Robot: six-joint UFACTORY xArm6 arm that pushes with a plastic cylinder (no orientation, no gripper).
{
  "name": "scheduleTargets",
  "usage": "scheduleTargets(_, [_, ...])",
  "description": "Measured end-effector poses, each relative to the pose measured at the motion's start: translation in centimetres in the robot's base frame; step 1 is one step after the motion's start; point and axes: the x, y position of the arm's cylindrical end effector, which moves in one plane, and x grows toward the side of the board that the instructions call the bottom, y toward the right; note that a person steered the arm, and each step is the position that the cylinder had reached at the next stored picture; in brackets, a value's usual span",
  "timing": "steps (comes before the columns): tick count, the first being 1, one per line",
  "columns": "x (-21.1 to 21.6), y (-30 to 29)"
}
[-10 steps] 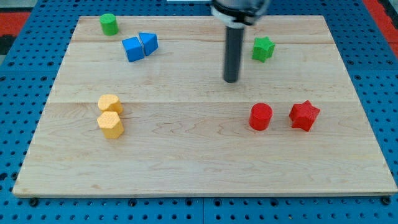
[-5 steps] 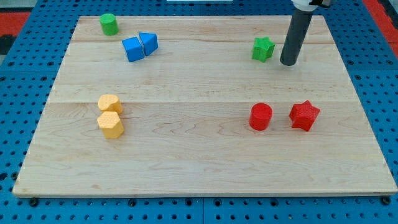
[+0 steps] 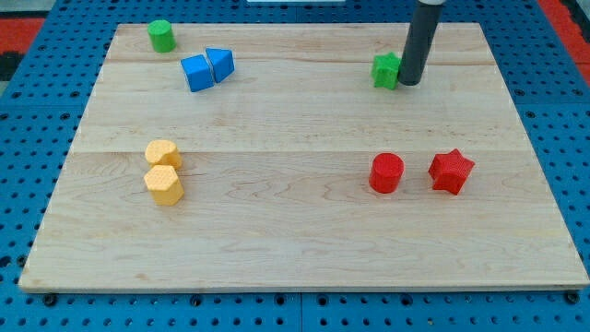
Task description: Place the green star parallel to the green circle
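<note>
The green star (image 3: pixel 385 71) lies near the view's top right of the wooden board (image 3: pixel 295 240). My tip (image 3: pixel 410 83) is down on the board right against the star's right side and hides its right edge. The green circle (image 3: pixel 161 36) sits far off at the view's top left corner of the board, slightly higher in the view than the star.
A blue cube (image 3: pixel 196 73) and a blue triangle (image 3: pixel 220 63) touch each other right of the green circle. Two yellow blocks (image 3: pixel 163 172) sit close together at the left. A red circle (image 3: pixel 386 172) and a red star (image 3: pixel 451 171) lie below my tip.
My tip swung from left of the star round to its right side, then closed in leftward to touch it. The star has shifted only slightly left.
</note>
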Motion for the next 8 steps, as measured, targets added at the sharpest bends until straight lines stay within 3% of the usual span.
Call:
scheduleTargets(3, [-2.3,-4.5])
scheduleTargets(8, [-2.3,-7.5])
